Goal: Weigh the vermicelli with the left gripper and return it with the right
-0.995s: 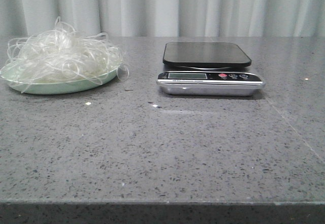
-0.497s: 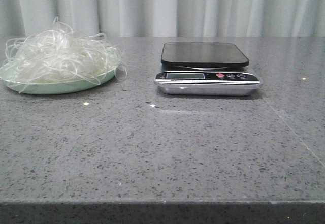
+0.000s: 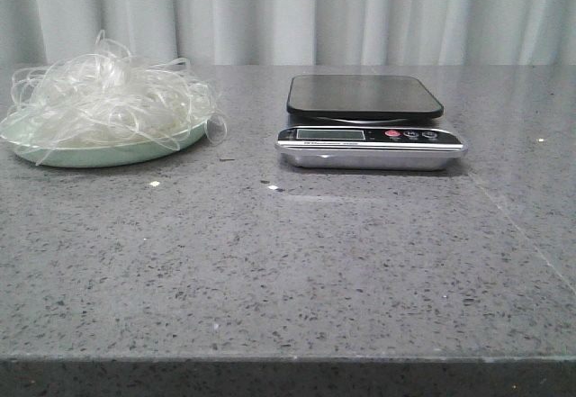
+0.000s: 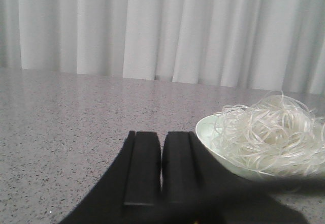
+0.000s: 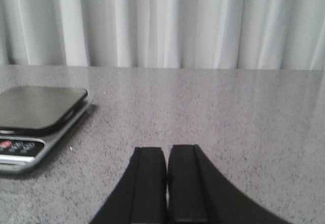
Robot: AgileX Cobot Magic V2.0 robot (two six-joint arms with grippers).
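Front view: translucent vermicelli tangle (image 3: 112, 100) heaped upper left on pale green plate (image 3: 99, 152), black-platform scale (image 3: 364, 96) bare, both grippers (image 4: 161, 170) (image 5: 166, 181) closed in the wrist views; loose strands could snag and spill.

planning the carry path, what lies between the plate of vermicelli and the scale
Bare grey tabletop in the front view: nothing stands between the plate of vermicelli and the scale, save a few tiny specks.

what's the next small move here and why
Hard to call: the noodles sit piled on the plate, the scale is bare, and the left hand and right hand are shut, holding nothing. That fits noodles waiting to be weighed or already returned, so I'd probably hold both hands clear.
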